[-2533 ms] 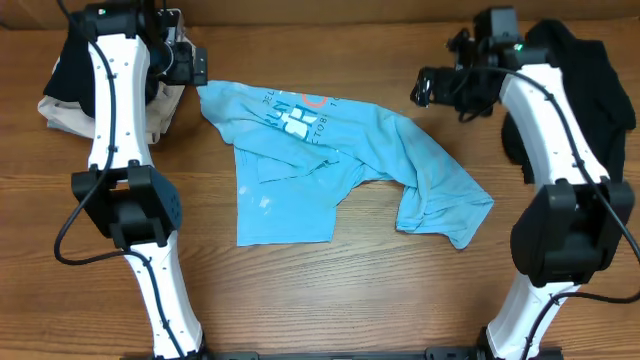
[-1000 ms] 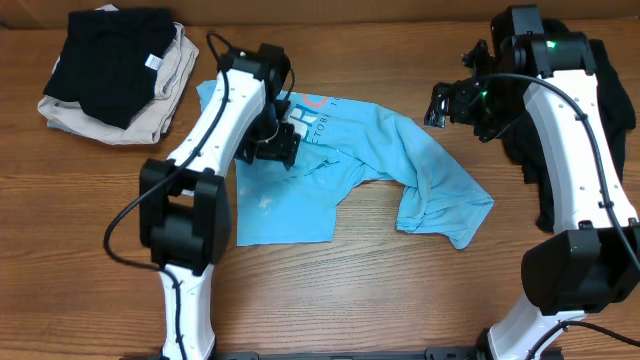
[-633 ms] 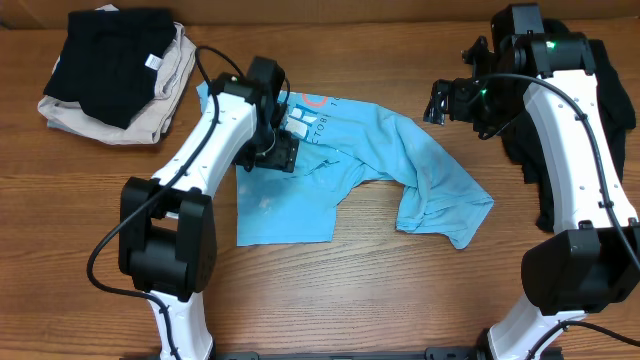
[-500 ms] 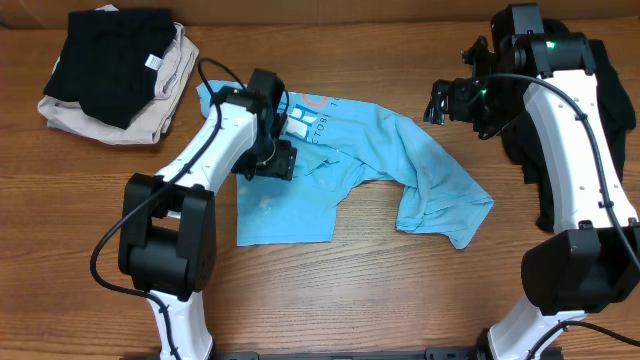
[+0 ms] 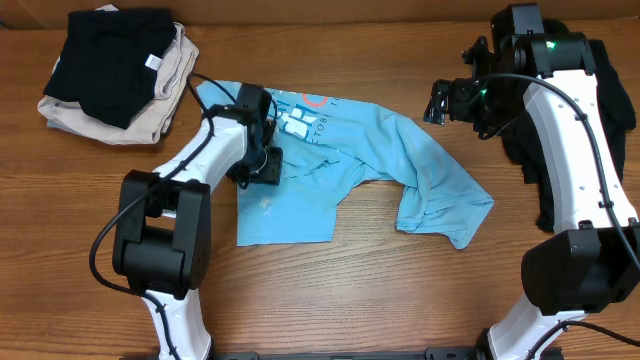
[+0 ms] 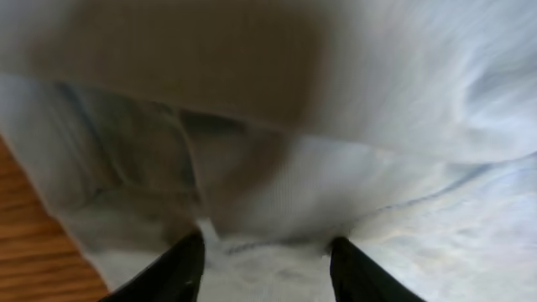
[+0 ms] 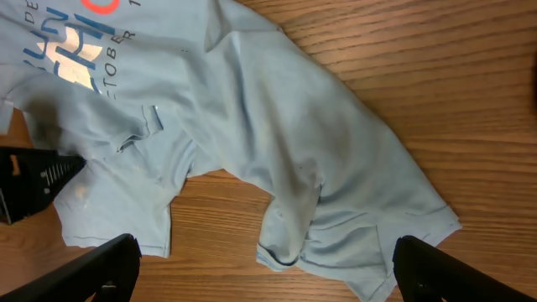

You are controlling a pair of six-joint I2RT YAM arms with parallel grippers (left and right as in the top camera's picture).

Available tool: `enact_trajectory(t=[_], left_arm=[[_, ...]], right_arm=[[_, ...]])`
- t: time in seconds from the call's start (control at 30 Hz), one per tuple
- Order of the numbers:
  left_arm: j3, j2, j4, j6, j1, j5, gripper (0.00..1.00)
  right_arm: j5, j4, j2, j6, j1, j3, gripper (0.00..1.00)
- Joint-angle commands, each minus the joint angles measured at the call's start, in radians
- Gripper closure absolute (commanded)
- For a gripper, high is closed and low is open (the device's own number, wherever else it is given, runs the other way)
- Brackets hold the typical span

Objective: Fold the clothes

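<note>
Only left wrist shows left claw (image 6: 267,252) astride T-shirt (image 6: 394,168) cloth.

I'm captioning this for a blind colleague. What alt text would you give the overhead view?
A crumpled light blue T-shirt with lettering lies on the wooden table, the left hand down on its left part and the right hand hovering near its upper right. Folded black and beige clothes sit top left; a black garment lies far right.
</note>
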Motion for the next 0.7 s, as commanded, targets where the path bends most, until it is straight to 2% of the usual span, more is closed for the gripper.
enact_trajectory(t=[0.0, 0.17, 0.3, 0.67], left_arm=[[-0.047, -0.011, 0.027, -0.008, -0.002, 0.009, 0.51], [-0.048, -0.011, 0.049, -0.016, -0.002, 0.009, 0.54], [-0.048, -0.011, 0.059, -0.034, -0.002, 0.014, 0.66], [-0.048, -0.011, 0.062, -0.032, -0.002, 0.016, 0.68]], right_arm=[[0.01, 0.004, -0.003, 0.0, -0.002, -0.01, 0.0], [0.01, 0.008, -0.003, 0.0, -0.002, -0.01, 0.0], [0.01, 0.011, -0.003, 0.0, -0.002, -0.01, 0.0], [0.01, 0.015, -0.003, 0.0, -0.002, -0.01, 0.0]])
